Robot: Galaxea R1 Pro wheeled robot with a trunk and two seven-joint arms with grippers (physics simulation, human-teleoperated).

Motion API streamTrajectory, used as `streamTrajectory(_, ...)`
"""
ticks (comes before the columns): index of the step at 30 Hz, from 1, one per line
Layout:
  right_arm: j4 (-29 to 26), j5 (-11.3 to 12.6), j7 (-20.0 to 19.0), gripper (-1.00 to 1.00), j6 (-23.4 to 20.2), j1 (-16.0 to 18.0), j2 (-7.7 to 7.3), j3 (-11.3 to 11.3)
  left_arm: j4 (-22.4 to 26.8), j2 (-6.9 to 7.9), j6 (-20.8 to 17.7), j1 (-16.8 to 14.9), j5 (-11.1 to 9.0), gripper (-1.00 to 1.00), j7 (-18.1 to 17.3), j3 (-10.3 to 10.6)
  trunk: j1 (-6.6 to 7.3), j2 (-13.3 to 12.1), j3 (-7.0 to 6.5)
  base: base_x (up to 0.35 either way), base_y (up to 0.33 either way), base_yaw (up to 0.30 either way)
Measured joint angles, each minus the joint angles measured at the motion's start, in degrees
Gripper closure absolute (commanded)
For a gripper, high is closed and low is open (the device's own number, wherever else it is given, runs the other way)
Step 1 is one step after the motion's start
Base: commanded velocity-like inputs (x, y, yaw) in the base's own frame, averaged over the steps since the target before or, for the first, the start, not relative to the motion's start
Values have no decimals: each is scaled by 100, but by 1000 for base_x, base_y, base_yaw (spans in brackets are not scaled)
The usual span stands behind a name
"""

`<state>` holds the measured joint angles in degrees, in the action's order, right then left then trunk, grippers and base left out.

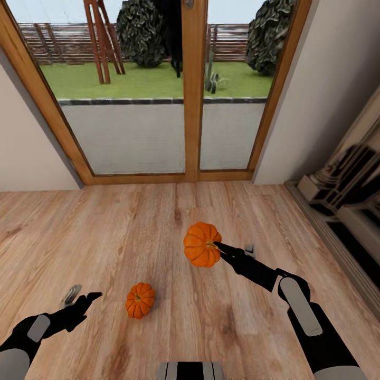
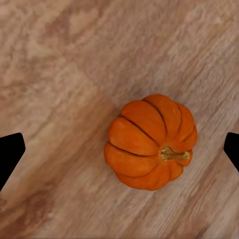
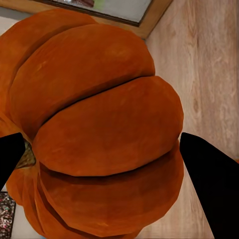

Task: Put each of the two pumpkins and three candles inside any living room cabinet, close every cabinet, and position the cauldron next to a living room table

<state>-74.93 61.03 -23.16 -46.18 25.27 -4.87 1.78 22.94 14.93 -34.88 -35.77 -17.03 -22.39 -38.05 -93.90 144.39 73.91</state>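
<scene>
Two orange ribbed pumpkins show. My right gripper (image 1: 217, 247) is shut on the first pumpkin (image 1: 200, 244), which it holds above the wooden floor; in the right wrist view this pumpkin (image 3: 99, 124) sits close up between the two dark fingers (image 3: 211, 184). The second pumpkin (image 1: 140, 300) lies on the floor, a short way to the right of my left gripper (image 1: 83, 296). That gripper is open and hovers above the floor, and the left wrist view looks down on the same pumpkin (image 2: 149, 142), whose stem points sideways, with the fingertips (image 2: 10, 157) wide apart at the frame's edges.
A wood-framed glass patio door (image 1: 192, 89) stands straight ahead, with lawn outside. Plain walls flank it. Along the right wall runs a pale glossy moulded unit (image 1: 343, 195). Bare wooden floor (image 1: 105, 227) spreads around both pumpkins.
</scene>
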Motion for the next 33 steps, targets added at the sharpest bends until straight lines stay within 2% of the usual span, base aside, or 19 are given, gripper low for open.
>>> streamTrajectory(6, 5, -17, -20, 100, 34, -4, 2, 1, 0, -49, 7, 0, -7, -100, -2, -5, -15, 8, 133, 0, 0, 0)
streamTrajectory(30, 25, -36, -26, 100, 50, -5, 3, 14, 0, -43, -9, 0, -9, -100, -45, -18, -77, 40, 665, 0, 0, 0)
streamTrajectory(33, 24, -25, -29, 100, 47, -4, 3, 14, 0, -43, -10, 0, -11, -100, -46, -18, -77, 40, 665, 0, 0, 0)
